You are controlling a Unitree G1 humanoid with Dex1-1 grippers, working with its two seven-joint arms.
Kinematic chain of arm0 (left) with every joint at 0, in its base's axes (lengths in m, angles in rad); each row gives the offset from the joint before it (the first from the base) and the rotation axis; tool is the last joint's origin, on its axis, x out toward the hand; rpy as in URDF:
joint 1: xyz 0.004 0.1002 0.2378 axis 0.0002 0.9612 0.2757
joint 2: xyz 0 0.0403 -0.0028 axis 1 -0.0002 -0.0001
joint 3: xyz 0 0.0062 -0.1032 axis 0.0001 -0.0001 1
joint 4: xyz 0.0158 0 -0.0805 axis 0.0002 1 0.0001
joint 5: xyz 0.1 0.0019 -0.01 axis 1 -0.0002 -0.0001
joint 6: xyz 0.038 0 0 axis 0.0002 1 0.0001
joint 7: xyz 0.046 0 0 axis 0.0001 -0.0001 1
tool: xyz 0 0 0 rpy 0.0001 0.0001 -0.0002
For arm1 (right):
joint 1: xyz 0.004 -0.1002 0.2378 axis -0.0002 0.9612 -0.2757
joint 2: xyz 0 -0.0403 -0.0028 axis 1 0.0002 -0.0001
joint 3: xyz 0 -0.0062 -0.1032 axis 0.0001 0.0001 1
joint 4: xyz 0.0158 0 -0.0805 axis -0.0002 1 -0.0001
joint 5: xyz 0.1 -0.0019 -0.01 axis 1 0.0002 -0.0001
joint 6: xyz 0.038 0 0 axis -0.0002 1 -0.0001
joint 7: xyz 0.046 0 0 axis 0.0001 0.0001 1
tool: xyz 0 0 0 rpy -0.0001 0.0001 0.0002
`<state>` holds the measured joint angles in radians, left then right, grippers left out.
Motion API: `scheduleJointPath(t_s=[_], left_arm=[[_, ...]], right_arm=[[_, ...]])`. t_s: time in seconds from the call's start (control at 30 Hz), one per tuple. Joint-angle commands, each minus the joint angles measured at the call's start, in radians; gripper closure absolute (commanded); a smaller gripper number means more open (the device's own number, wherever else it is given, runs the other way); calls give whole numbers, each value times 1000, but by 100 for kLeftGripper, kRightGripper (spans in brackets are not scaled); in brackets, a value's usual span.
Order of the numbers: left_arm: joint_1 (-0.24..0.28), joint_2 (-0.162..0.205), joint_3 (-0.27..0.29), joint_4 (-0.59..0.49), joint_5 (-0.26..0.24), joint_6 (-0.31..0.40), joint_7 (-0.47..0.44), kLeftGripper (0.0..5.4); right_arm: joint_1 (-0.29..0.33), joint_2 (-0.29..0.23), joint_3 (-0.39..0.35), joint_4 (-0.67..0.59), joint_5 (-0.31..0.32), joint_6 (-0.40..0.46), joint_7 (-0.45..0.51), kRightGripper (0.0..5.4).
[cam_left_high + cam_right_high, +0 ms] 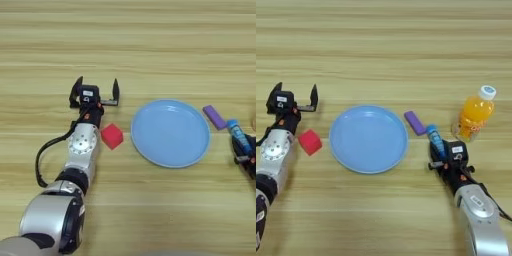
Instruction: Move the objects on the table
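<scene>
Right gripper [439,156]: nearest the camera, at the near right of the counter; its black fingers [432,162] sit on either side of the blue tube, narrow, and appear to be closed on its near end.
Blue tube [435,140]: lies between those fingers, pointing far-left toward the purple bar, its far tip just beside the bar; whether it rests on the counter or is lifted cannot be told.
Right arm: silver forearm runs from the gripper down to the near right corner.
Left gripper [95,93]: on the far left, fingers [116,90] spread wide and holding nothing, pointing away from the robot, past the red cube.
Red cube [112,136]: on the counter just right of the left wrist, between that arm and the plate, touching neither the fingers nor the plate.
Purple bar [415,122]: flat on the counter just right of the plate's far-right rim.
Plate [338,148]: round, light blue, middle of the counter, nothing on it.
Orange bottle [475,114]: upright with a white cap, far right, apart from the tube.
Counter [150,45]: light wood, far half bare.
Progress: early, by my reading; only the tube looks taken in hand, while cube and bar lie ungrasped. Where the items should go is not stated.
</scene>
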<state>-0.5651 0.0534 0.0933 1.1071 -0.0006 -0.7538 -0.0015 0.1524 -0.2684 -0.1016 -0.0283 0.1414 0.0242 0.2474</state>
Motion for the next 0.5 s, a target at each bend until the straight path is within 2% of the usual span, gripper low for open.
scheduleJointPath(t_s=[0.03, 0.27, 0.5], left_arm=[[-18, 0, -6, 9, 16, -4, 7, 0], [-19, -1, -6, 10, 17, -5, 7, 0], [-20, 0, -6, 15, 16, -5, 6, 0]], right_arm=[[-33, 4, 8, -68, -3, 30, -4, 399], [-95, 27, 66, -136, -13, 61, 4, 399], [-180, 84, 169, -56, -35, 69, 23, 399]])
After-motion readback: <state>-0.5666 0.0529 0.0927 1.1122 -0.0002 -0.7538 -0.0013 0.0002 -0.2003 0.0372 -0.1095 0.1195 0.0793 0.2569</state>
